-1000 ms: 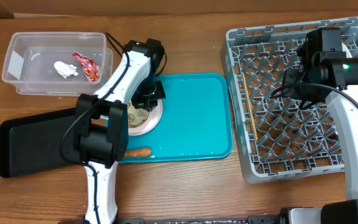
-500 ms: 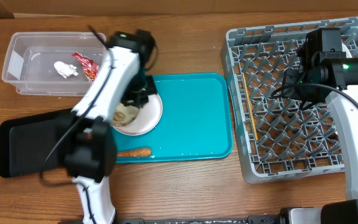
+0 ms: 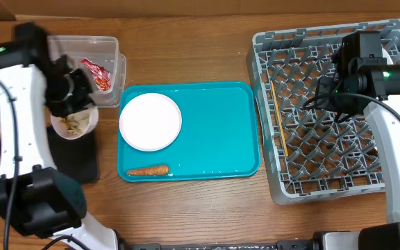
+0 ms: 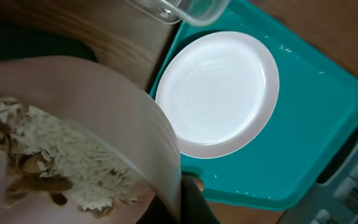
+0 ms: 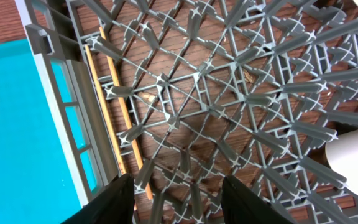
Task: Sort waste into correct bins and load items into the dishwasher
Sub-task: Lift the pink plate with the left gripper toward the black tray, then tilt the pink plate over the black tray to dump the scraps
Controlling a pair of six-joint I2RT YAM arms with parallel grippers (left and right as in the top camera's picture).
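The left pincer (image 3: 73, 105) is closed tight on the rim of a round pale pink bowl (image 3: 73, 125) with pale rice scraps (image 4: 61, 155) inside. The bowl hangs over one end of the flat black tray (image 3: 75, 165). Nearby, a round white plate (image 3: 151, 122) and a small orange carrot (image 3: 148, 169) lie on the big teal tray (image 3: 221, 132). The right pincer (image 5: 178, 200) is open above the grey plastic dish rack (image 3: 325, 167), where two thin wooden chopsticks (image 5: 125, 121) lie.
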